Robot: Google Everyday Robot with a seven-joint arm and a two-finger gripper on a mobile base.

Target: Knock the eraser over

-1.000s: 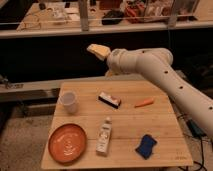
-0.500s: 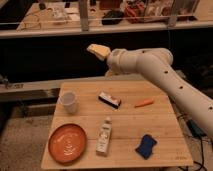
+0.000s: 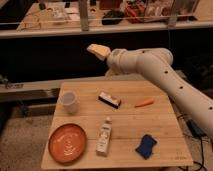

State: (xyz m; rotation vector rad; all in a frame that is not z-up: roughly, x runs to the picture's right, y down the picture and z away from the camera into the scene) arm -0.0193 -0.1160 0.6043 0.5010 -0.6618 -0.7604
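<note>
We note no change over the last second: arm and objects sit as before, so the knock has not begun. The eraser [image 3: 109, 99] lies flat on the table [image 3: 125, 125], right of the cup [image 3: 68, 102] and left of the orange piece [image 3: 144, 103]. The gripper [image 3: 97, 50] hangs high above and behind the eraser, arm bent; it is open.
</note>
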